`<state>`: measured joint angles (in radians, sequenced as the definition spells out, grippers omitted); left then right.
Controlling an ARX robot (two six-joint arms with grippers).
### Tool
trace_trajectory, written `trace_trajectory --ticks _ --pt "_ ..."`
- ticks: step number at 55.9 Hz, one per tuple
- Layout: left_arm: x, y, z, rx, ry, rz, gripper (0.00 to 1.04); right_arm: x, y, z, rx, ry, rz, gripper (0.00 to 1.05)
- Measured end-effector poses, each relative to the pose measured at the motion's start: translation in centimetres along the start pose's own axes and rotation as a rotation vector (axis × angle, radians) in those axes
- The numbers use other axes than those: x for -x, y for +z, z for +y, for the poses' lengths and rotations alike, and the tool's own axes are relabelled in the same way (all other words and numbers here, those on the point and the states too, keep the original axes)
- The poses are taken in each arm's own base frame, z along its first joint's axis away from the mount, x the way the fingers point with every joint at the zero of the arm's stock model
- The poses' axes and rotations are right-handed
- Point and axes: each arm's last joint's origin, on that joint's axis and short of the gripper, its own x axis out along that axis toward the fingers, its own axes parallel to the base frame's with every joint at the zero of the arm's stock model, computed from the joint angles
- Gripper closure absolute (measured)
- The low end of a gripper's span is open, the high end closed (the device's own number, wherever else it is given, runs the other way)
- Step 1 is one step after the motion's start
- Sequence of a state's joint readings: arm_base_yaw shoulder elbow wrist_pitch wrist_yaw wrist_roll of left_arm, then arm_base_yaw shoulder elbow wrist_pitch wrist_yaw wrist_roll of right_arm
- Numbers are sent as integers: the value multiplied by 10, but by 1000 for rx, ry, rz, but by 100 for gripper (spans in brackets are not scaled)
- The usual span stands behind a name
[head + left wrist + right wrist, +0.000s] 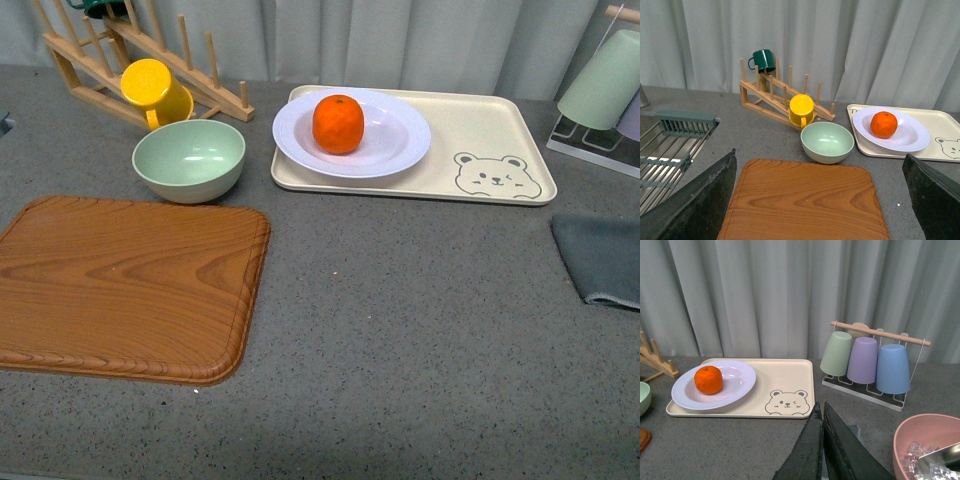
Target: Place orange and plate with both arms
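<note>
The orange (338,123) rests in the white plate (395,150), which sits on the left half of the beige bear tray (490,130). Both show again in the left wrist view, orange (884,124) on plate (912,137), and in the right wrist view, orange (708,379) on plate (737,387). Neither arm appears in the front view. My left gripper (820,200) hangs open above the wooden board (805,200), its fingers far apart. My right gripper (821,412) is shut with nothing in it, back from the tray's near edge.
A pale green bowl (189,158) and a yellow mug (153,90) stand left of the tray, in front of a wooden rack (140,60). A grey cloth (603,258) lies at the right. Upturned cups (863,360) hang on a stand. A pink bowl (927,445) holds ice.
</note>
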<state>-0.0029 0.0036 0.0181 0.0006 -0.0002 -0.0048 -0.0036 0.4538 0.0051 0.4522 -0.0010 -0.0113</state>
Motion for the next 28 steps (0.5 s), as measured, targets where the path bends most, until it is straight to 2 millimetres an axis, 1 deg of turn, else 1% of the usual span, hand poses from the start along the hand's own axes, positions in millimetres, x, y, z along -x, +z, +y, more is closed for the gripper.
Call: trace_trajectory --ticks 11,28 --pt "0 0 0 0 0 0 6 8 1 0 -2 0 -5 104" --pt "0 0 0 0 0 0 6 14 1 0 -2 0 -5 104"
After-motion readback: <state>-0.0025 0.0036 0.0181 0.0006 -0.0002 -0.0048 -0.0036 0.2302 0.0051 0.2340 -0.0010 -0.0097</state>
